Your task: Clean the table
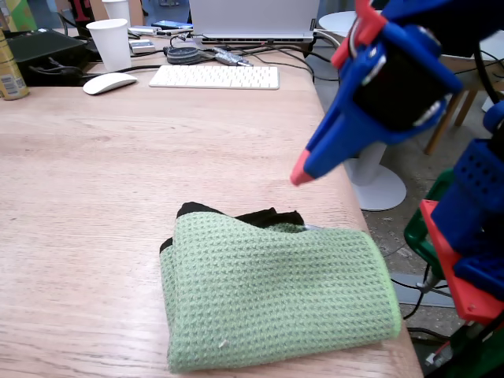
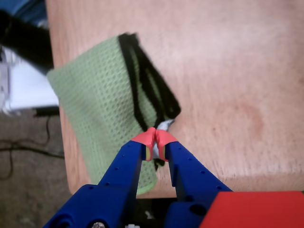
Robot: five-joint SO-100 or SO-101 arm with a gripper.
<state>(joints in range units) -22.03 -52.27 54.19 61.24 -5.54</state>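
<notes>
Wrist view is showing my gripper [image 2: 155,137] clenched on nothing, hovering over the green cloth [image 2: 102,102], which is lying near the table's [image 1: 94,197] right edge in the fixed view. Wiping is looking unstarted; keyboard [image 1: 214,76], mouse [image 1: 109,83] and cup [image 1: 110,43] are crowding the far edge.

White keyboard [image 1: 214,76] serves as landmark. White mouse [image 1: 109,83]: just left of it. White paper cup [image 1: 109,43]: behind the mouse. Open laptop [image 1: 253,20]: directly behind the keyboard. Folded green waffle-weave cloth [image 1: 272,298] with black edging: well in front of it.
</notes>
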